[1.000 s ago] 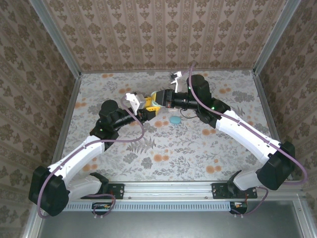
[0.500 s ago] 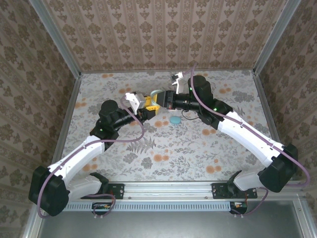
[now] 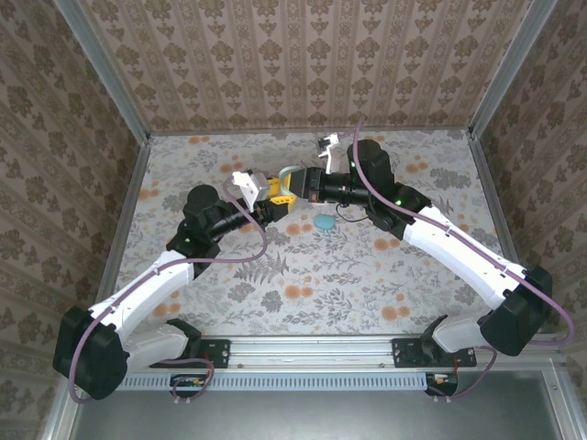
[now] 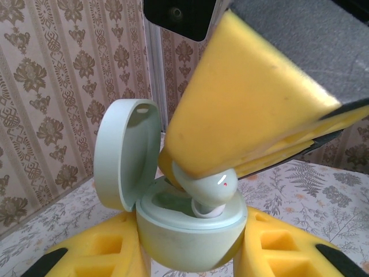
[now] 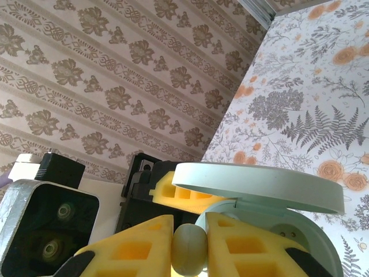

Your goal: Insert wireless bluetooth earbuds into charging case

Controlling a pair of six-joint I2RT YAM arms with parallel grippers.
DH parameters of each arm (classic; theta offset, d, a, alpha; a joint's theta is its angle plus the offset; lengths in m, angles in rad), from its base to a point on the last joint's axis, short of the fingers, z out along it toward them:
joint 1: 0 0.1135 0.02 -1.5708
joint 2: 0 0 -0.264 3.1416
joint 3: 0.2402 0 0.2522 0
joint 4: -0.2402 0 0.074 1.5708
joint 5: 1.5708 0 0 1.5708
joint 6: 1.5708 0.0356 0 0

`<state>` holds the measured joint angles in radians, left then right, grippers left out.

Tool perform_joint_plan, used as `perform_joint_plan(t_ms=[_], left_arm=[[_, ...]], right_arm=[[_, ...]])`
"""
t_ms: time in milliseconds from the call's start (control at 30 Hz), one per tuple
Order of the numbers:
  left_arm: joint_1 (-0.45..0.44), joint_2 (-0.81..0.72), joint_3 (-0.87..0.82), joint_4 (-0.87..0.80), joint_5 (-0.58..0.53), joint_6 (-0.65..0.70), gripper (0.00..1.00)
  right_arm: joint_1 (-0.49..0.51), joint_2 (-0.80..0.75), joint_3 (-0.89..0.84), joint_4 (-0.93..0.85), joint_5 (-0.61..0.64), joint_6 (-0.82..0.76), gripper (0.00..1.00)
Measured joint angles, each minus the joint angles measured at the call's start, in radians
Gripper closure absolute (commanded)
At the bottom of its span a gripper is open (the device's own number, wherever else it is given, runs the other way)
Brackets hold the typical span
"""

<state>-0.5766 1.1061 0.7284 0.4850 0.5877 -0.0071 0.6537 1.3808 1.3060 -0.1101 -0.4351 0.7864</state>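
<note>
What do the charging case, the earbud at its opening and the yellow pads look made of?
The charging case: likely moulded plastic, pale green, satin; smooth shell, soft highlights. The earbud: seemingly glossier whitish plastic; small sharp glint. The yellow pads: probably foam or soft rubber; dull, grainy surface with cut-out pockets.

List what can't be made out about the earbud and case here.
- Left wrist: charging case sockets, hidden by the earbud and right gripper.
- Right wrist: case base, cut off by the bottom edge.
- Top external: teal oval on the table, too small to identify.
</note>
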Motion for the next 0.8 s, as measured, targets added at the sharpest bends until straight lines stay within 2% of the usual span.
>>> perform_joint_plan(t_ms=[367,800], left_arm=[[0.001,0.000,0.000,-0.009,-0.008,0.000,0.74],[0.000,0.000,0.000,-0.006,-0.014,0.000,0.75]], right_arm=[[0.006,0.027,0.035,-0.037,0.032,-0.012,0.75],[0.012,0.029,0.051,-0.066,0.043,-0.024,0.77]])
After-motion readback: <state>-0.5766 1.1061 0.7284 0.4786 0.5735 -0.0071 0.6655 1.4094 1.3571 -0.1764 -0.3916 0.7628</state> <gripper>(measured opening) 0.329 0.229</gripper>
